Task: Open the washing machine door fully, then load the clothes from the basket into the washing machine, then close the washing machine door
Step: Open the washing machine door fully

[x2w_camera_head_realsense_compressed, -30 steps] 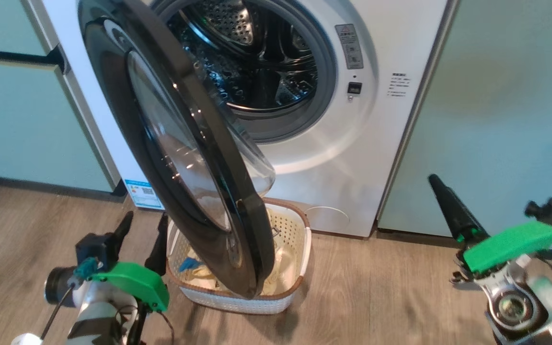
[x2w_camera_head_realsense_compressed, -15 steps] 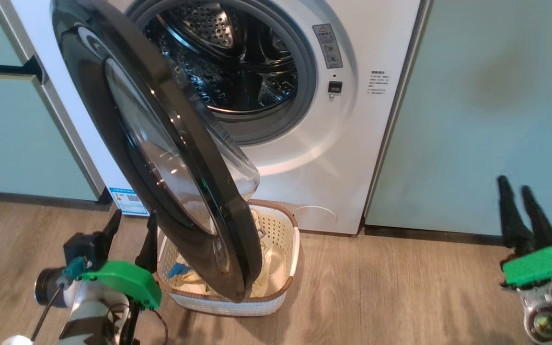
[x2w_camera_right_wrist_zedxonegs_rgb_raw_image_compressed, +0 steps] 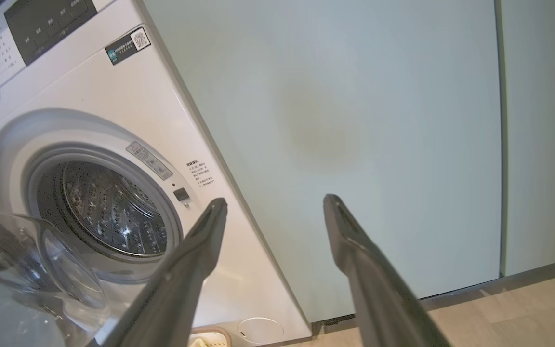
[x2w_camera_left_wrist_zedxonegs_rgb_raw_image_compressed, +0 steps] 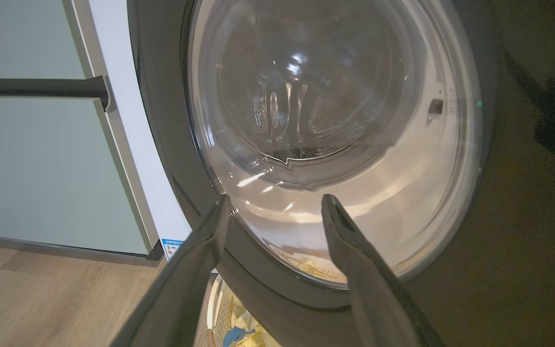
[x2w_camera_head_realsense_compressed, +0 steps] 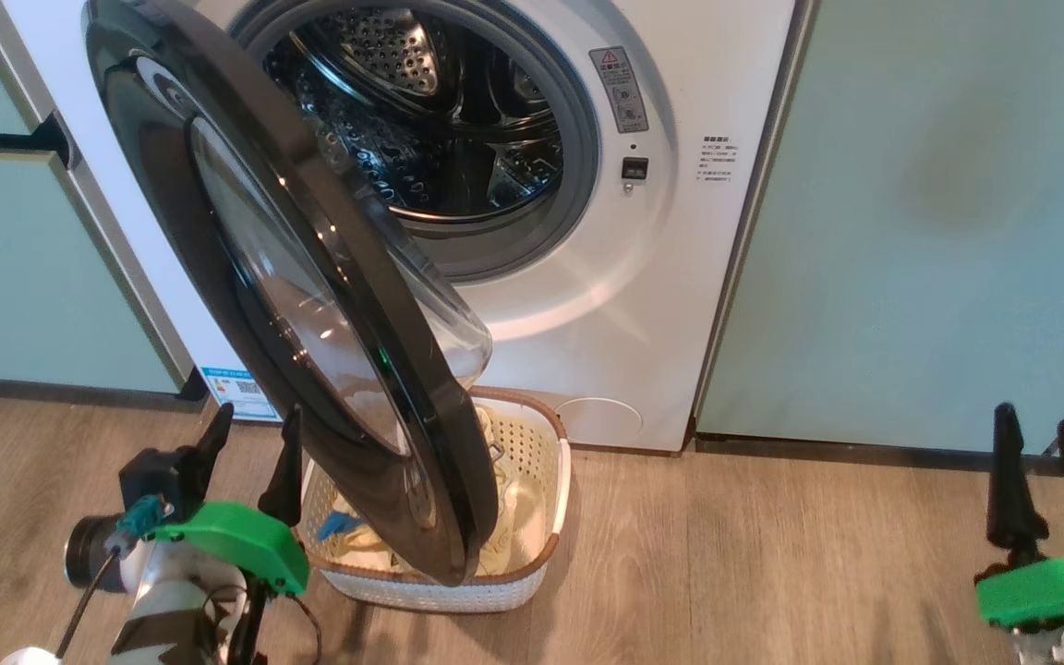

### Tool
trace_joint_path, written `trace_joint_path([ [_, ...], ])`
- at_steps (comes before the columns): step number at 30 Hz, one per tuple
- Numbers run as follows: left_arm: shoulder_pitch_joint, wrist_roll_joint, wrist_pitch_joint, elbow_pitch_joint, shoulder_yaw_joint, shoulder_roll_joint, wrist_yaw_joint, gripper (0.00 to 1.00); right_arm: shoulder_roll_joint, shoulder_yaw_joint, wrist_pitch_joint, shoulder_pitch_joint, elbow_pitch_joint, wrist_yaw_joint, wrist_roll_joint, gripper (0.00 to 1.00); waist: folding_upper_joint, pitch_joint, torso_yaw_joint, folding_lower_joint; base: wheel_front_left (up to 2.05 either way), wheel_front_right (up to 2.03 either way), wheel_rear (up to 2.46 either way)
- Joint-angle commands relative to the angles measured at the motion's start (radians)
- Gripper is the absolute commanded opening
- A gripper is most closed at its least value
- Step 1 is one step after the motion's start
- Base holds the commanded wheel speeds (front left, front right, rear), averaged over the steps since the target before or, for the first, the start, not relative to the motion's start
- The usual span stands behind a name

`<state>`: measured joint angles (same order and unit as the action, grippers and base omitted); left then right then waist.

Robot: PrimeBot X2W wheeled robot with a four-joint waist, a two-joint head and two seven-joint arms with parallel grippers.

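In front of the washer (x2w_camera_head_realsense_compressed: 606,277), the door (x2w_camera_head_realsense_compressed: 218,231) stands about half open. It is hinged at left, its free edge swung to the near side and hanging over the basket (x2w_camera_head_realsense_compressed: 558,462). The basket sits on the floor near the washer's foot. The clothes (x2w_camera_head_realsense_compressed: 518,503) lie inside it, partly hidden behind the door.

Left gripper (x2w_camera_head_realsense_compressed: 257,416): jaws spread wide, nothing between them. It is just left of the door's lower edge, on the outer-face side, with the glass (x2w_camera_left_wrist_zedxonegs_rgb_raw_image_compressed: 306,96) dead ahead of its fingers.

Right gripper (x2w_camera_head_realsense_compressed: 1035,420): also spread and empty, well apart at near right, facing a cabinet (x2w_camera_right_wrist_zedxonegs_rgb_raw_image_compressed: 378,120).

Judgement: the opening step is unfinished. The door's plane runs near to far, and the rest of its swing goes left. The left arm is nearer but stands in that path. A hook on the near rim, drawn left, looks workable. A push from the inner face would fall to the right arm.
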<state>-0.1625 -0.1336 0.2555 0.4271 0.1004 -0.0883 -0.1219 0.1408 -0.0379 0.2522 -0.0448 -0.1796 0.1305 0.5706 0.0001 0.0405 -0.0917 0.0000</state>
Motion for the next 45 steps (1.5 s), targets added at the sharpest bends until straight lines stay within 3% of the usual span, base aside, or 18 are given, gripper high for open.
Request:
trace_joint_path([
  [1,-0.028,0.003,0.006,-0.034,0.043,-0.028,-0.002,1.00,0.008,-0.012,0.009,-0.021,0.035,0.000,-0.023,1.00,-0.0001,0.000,-0.001,0.0000,0.00,0.00,0.00],
  [12,-0.029,0.002,0.006,-0.026,0.045,-0.027,-0.005,1.00,0.009,-0.049,0.009,0.032,-0.023,0.000,-0.187,1.00,-0.0001,0.003,-0.001,0.0000,0.00,0.00,0.00],
  [45,-0.028,-0.009,0.006,-0.019,0.057,-0.025,-0.008,1.00,-0.012,-0.019,0.010,0.029,-0.068,0.000,-0.234,1.00,-0.0001,0.006,0.007,0.0000,0.00,0.00,0.00],
])
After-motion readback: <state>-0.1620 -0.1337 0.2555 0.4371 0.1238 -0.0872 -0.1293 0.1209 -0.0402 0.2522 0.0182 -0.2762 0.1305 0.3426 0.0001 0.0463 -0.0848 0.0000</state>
